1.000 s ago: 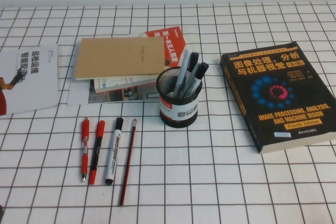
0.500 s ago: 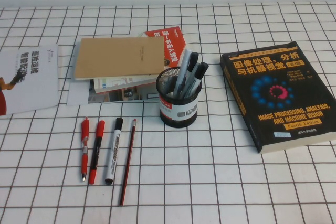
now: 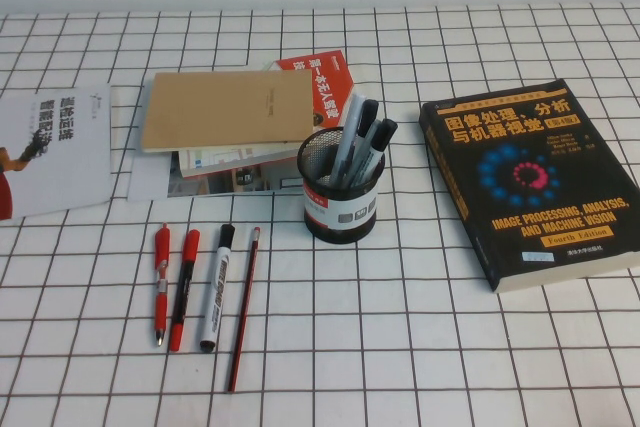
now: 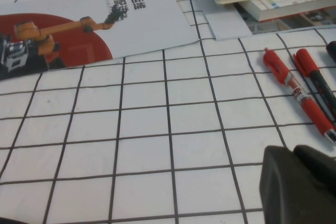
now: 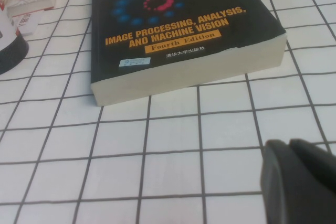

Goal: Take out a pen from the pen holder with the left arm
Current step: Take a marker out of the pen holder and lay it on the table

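Observation:
A black mesh pen holder (image 3: 340, 197) stands mid-table with several grey and black pens (image 3: 362, 137) upright in it. Neither arm shows in the high view. In the left wrist view my left gripper (image 4: 294, 153) hovers low over the checked cloth, its jaws shut together with nothing between them; two red pens (image 4: 294, 87) lie just beyond it. My right gripper (image 5: 289, 145) is also shut and empty, low over the cloth in front of the black book (image 5: 173, 30). The holder's edge (image 5: 10, 45) shows in the right wrist view.
Left of the holder lie two red pens (image 3: 162, 282), a white marker (image 3: 216, 287) and a red pencil (image 3: 245, 307). A brown notebook (image 3: 228, 109) on stacked books sits behind them, a white booklet (image 3: 50, 147) at far left, and a thick black book (image 3: 530, 182) at right.

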Tool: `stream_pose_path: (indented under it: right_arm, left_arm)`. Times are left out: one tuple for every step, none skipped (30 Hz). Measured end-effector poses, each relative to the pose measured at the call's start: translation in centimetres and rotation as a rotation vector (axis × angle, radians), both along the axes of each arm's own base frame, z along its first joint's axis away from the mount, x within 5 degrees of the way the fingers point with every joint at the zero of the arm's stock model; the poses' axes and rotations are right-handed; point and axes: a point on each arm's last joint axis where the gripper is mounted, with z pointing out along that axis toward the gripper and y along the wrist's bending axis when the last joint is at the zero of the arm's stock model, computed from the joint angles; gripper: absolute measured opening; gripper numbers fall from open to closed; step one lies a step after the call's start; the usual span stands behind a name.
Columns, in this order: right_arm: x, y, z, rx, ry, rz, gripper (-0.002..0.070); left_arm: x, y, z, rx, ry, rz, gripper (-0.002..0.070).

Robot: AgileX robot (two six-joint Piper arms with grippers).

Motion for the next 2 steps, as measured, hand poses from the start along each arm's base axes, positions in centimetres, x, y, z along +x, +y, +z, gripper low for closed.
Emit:
stream_pose_path:
  right_arm:
    - [0.0, 0.0, 0.0, 0.0, 0.0, 0.0, -0.0016]
    - [0.0, 0.0, 0.0, 0.0, 0.0, 0.0, -0.0016]
  left_arm:
    - [0.0, 0.0, 0.0, 0.0, 0.0, 0.0, -0.0002]
    - [0.0, 0.0, 0.0, 0.002, 0.0, -0.001, -0.0002]
